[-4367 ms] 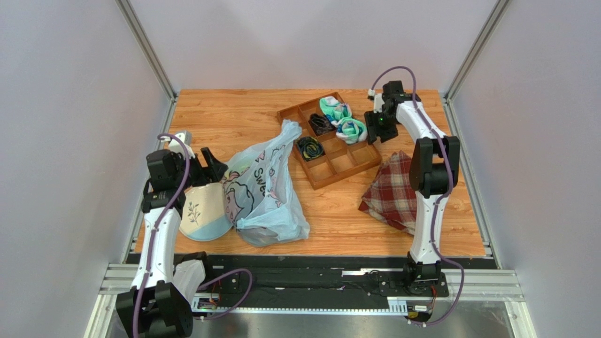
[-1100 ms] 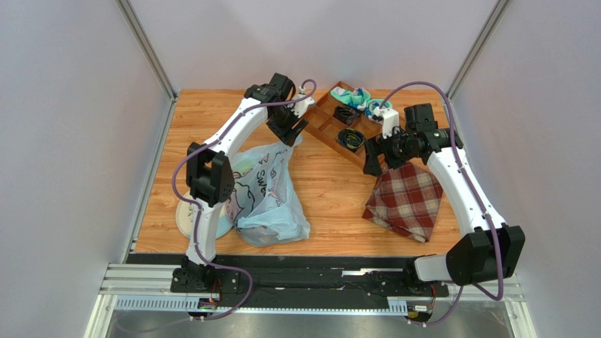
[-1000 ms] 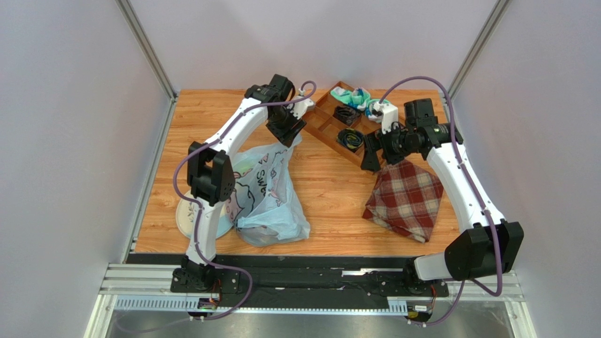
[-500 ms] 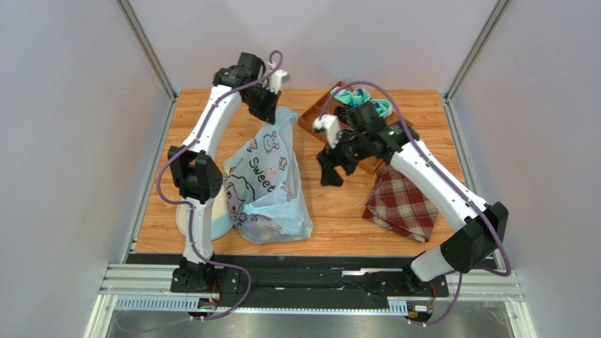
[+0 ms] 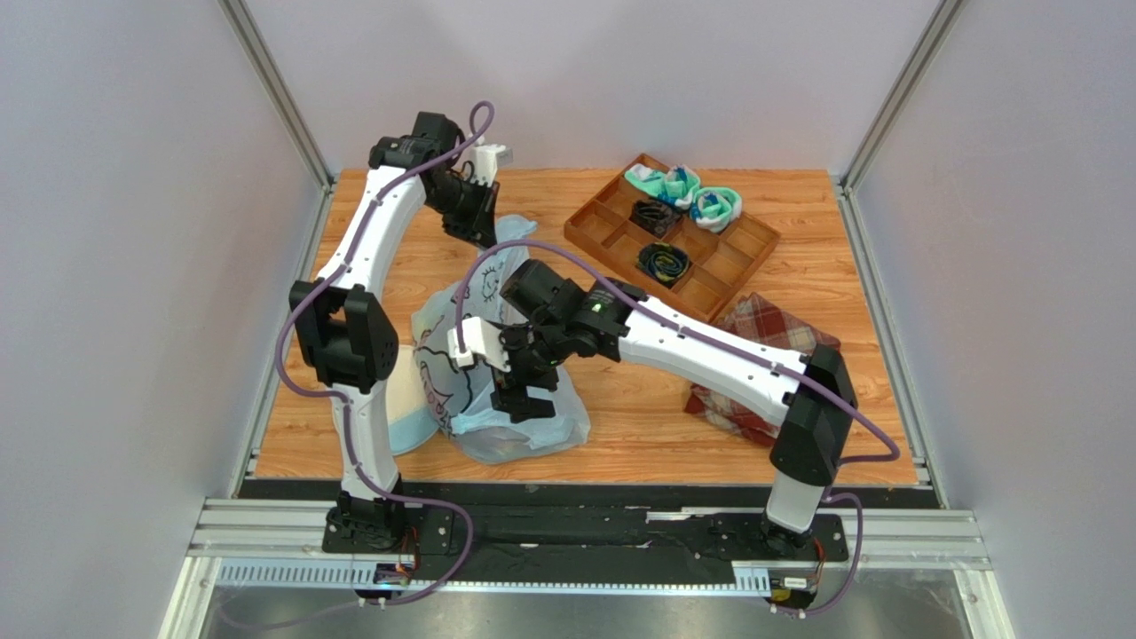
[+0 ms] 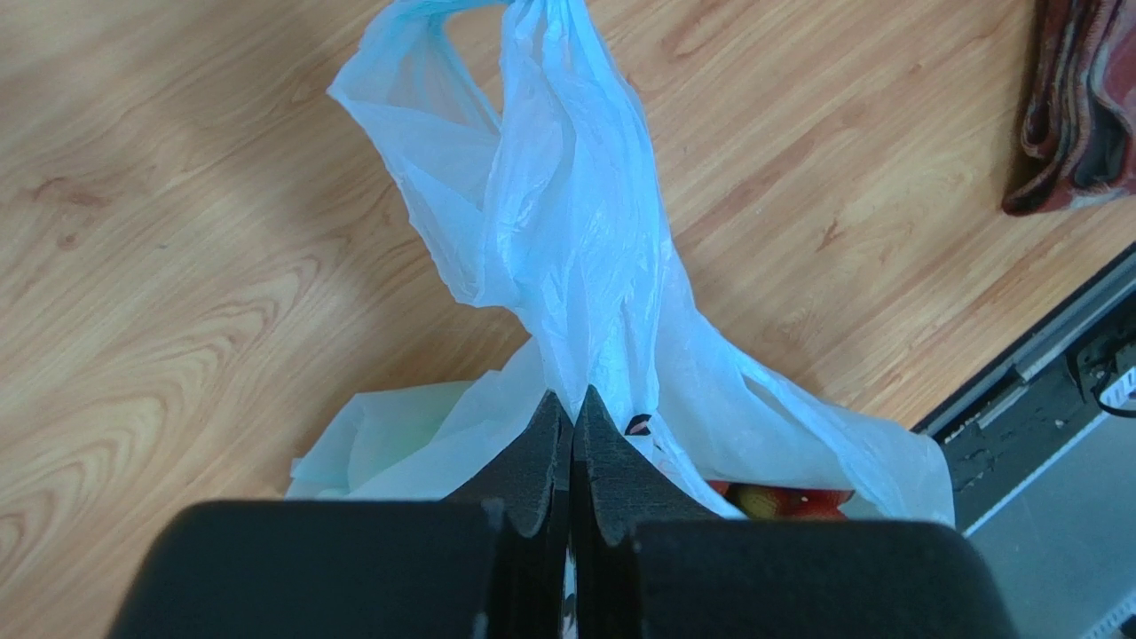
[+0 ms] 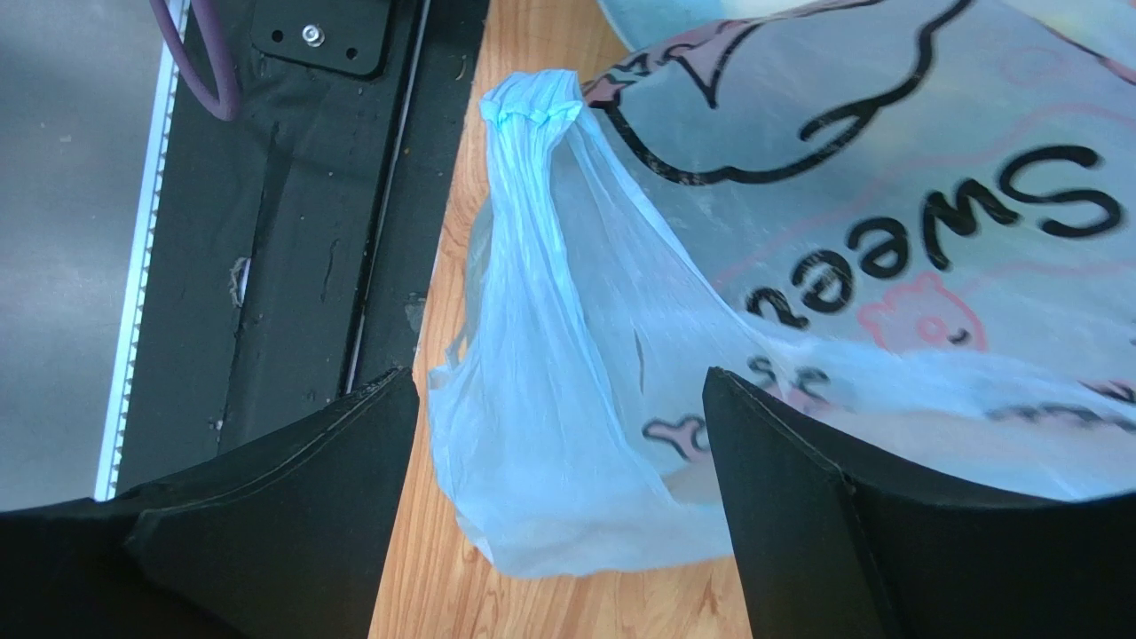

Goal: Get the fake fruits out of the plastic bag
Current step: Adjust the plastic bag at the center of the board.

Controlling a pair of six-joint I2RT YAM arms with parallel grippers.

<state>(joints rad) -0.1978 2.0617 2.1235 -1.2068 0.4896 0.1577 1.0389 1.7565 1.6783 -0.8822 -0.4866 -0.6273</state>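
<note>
My left gripper (image 6: 574, 416) is clamped tight on the bunched top of the thin, pale-blue, cartoon-printed plastic bag (image 5: 504, 349), which sags onto the wood-grain table (image 5: 640, 386) beneath it. My right gripper (image 7: 554, 386), fingers spread wide, hovers over the bag's near end. Inside the bag, seemingly red-and-yellow fake fruits (image 6: 787, 502) show faintly.

Bottom centre: left hand (image 6: 574, 429) has its fingers pressed together on a fold of the pale-blue plastic bag (image 6: 567, 226), which stretches from there to the top edge. Red and yellow of the fake fruits (image 6: 780, 502) shows through the film at lower right. Wood-grain table (image 6: 200, 266) beneath; red plaid cloth (image 6: 1080, 107) at upper right.
</note>
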